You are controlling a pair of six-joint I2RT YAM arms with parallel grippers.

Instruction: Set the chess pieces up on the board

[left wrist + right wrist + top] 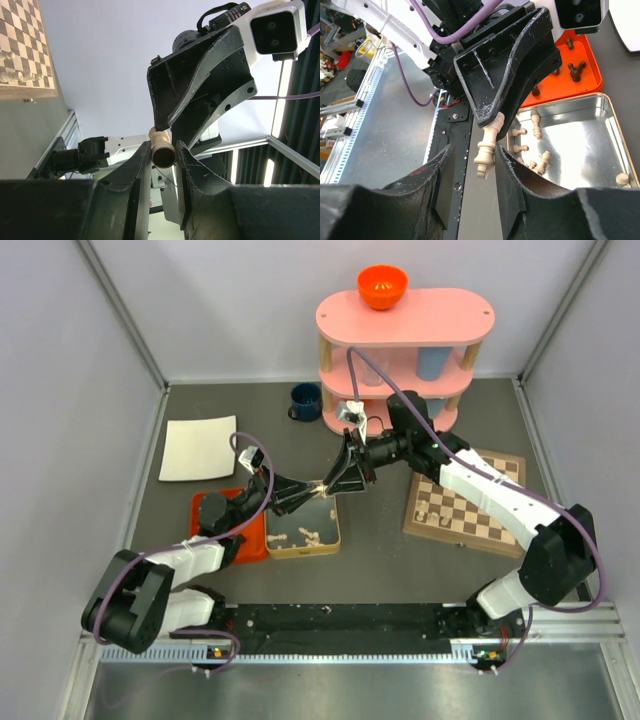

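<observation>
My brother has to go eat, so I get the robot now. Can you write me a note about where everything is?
Left gripper: shut on a cream piece, up in the air near the tin.
Right gripper: open around that piece, not gripping.
More cream pieces lie in the tin, dark pieces in the orange tray.
Done: a few cream pieces stand on the board.
Left: all the others; no dark ones on the board that I can see.
</observation>
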